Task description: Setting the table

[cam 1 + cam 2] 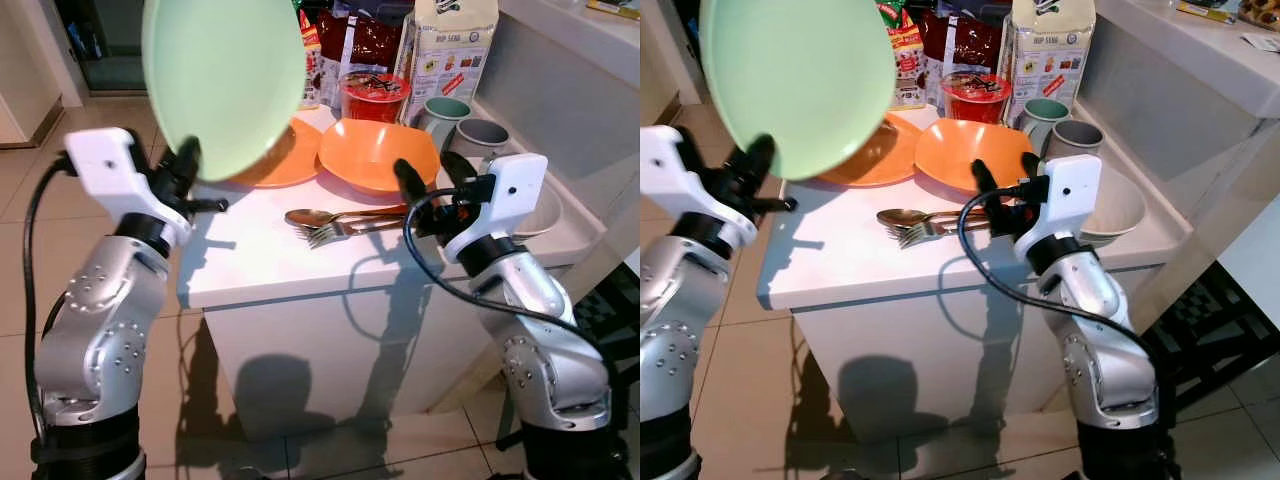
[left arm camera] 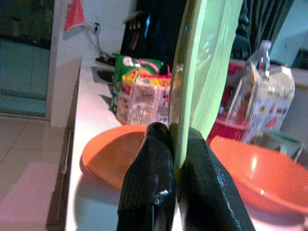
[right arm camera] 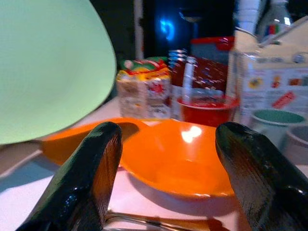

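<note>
My left gripper [image 1: 188, 168] is shut on the lower rim of a pale green plate [image 1: 222, 82], held up on edge above the left end of the white counter [image 1: 260, 262]. The left wrist view has the plate's rim [image 2: 192, 72] pinched between the two black fingers [image 2: 149, 178]. An orange plate [image 1: 288, 155] and an orange bowl [image 1: 378, 152] sit on the counter behind. A spoon and fork [image 1: 330, 224] lie in front of the bowl. My right gripper [image 1: 432, 172] is open, hovering just above the cutlery beside the orange bowl [image 3: 178, 159].
Snack packets [image 1: 345, 45], a red cup [image 1: 374, 95] and a packet of crackers stand at the back. Two mugs [image 1: 462, 122] and a grey bowl [image 1: 545, 215] sit at the right. A raised ledge [image 1: 570, 60] runs along the right side. Tiled floor [image 1: 300, 455] lies below.
</note>
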Motion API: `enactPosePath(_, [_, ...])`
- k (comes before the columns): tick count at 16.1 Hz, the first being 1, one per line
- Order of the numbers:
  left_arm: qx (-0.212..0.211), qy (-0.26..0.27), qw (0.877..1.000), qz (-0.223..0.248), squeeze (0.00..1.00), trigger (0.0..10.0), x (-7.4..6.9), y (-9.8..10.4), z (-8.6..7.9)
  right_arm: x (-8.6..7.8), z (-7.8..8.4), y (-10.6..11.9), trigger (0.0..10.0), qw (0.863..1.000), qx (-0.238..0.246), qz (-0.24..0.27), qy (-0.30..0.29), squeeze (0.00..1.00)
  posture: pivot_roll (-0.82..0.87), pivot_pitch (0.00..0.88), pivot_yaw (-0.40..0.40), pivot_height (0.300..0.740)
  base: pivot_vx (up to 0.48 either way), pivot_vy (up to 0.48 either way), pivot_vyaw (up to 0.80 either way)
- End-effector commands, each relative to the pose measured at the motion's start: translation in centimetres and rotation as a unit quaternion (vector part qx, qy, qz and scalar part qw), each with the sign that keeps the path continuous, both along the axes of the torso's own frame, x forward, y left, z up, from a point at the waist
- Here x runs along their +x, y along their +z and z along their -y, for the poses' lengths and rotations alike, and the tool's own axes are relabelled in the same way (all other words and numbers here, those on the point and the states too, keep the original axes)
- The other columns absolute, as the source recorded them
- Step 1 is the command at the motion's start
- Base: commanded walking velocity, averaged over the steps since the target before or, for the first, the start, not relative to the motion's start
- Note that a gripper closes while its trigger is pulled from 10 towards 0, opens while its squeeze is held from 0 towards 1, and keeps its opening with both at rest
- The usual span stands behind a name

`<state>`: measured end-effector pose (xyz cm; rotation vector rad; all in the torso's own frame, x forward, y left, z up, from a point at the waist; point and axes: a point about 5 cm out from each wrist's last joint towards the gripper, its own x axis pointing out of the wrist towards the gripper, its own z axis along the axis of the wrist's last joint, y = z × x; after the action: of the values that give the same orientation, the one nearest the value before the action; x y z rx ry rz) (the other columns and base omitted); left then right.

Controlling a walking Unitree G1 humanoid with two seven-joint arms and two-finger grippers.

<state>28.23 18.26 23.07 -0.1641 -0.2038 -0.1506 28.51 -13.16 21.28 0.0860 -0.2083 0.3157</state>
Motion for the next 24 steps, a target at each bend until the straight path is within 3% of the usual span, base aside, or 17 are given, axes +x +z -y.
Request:
enactPosePath(1, [0.006, -0.009, 1.0, 0.029, 0.0, 10.0, -0.2, 0.8, 0.3, 0.3, 1.0, 0.6, 10.0, 0.999, -0.01, 0.0, -0.036, 0.0, 0.06, 0.0, -0.021, 0.74, 0.0, 0.0, 0.0])
enactPosePath(4, [0.016, -0.035, 0.998, 0.042, 0.0, 10.0, -0.2, 1.2, 0.7, 1.5, 4.3, 0.9, 10.0, 0.991, 0.014, -0.032, -0.128, 0.0, 0.05, 0.0, -0.017, 0.74, 0.0, 0.0, 0.0])
enactPosePath(5, [0.016, -0.038, 0.998, 0.047, 0.0, 10.0, -0.2, 1.4, 0.7, 1.6, 5.2, 0.9, 10.0, 0.988, 0.014, -0.038, -0.146, 0.68, 0.06, 0.0, -0.019, 0.74, 0.0, 0.0, 0.0])
enactPosePath(6, [0.011, -0.039, 0.998, 0.052, 0.0, 10.0, -0.2, 1.6, 0.6, 1.7, 5.8, 1.1, 10.0, 0.988, 0.016, -0.038, -0.151, 1.0, 0.06, 0.0, -0.02, 0.74, 0.0, 0.0, 0.0])
enactPosePath(9, [0.004, -0.049, 0.997, 0.058, 0.0, 10.0, -0.4, 1.8, 1.0, 1.8, 9.1, 1.7, 10.0, 0.98, -0.011, -0.068, -0.188, 1.0, 0.06, 0.0, -0.019, 0.74, 0.0, 0.0, 0.0])
enactPosePath(11, [0.005, -0.052, 0.997, 0.059, 0.0, 10.0, -0.3, 1.8, 1.1, 1.9, 9.7, 1.8, 10.0, 0.979, 0.0, -0.078, -0.19, 1.0, 0.05, 0.0, -0.018, 0.74, 0.0, 0.0, 0.0])
enactPosePath(13, [0.003, -0.056, 0.996, 0.062, 0.0, 10.0, -0.3, 1.9, 1.3, 2.0, 10.7, 1.2, 10.0, 0.978, 0.045, -0.121, -0.164, 1.0, 0.05, 0.0, -0.018, 0.74, 0.0, 0.0, 0.0])
enactPosePath(16, [0.003, -0.058, 0.996, 0.064, 0.0, 10.0, -0.3, 2.0, 1.3, 2.1, 12.0, 1.1, 10.0, 0.973, 0.03, -0.14, -0.183, 1.0, 0.05, 0.0, -0.019, 0.74, 0.0, 0.0, 0.0])
enactPosePath(17, [0.0, -0.059, 0.996, 0.066, 0.0, 10.0, -0.3, 2.1, 1.3, 2.1, 12.1, 1.2, 10.0, 0.973, 0.029, -0.138, -0.185, 0.82, 0.05, 0.0, -0.019, 0.74, 0.0, 0.0, 0.0])
enactPosePath(18, [-0.001, -0.059, 0.996, 0.065, 0.0, 10.0, -0.2, 2.0, 1.4, 2.1, 12.1, 1.2, 10.0, 0.972, 0.028, -0.139, -0.187, 0.0, 0.05, 0.0, -0.019, 0.74, 0.0, 0.0, 0.0])
enactPosePath(23, [-0.001, -0.057, 0.997, 0.061, 0.0, 10.0, -0.2, 1.8, 1.3, 1.7, 12.6, 0.9, 10.0, 0.965, 0.02, -0.149, -0.213, 0.0, 0.05, 0.0, -0.016, 0.74, 0.0, 0.0, 0.0])
enactPosePath(24, [-0.001, -0.056, 0.997, 0.06, 0.0, 10.0, -0.2, 1.8, 1.4, 1.6, 13.3, 0.1, 10.0, 0.956, 0.018, -0.169, -0.238, 0.0, 0.05, 0.0, -0.018, 0.74, 0.0, 0.0, 0.0])
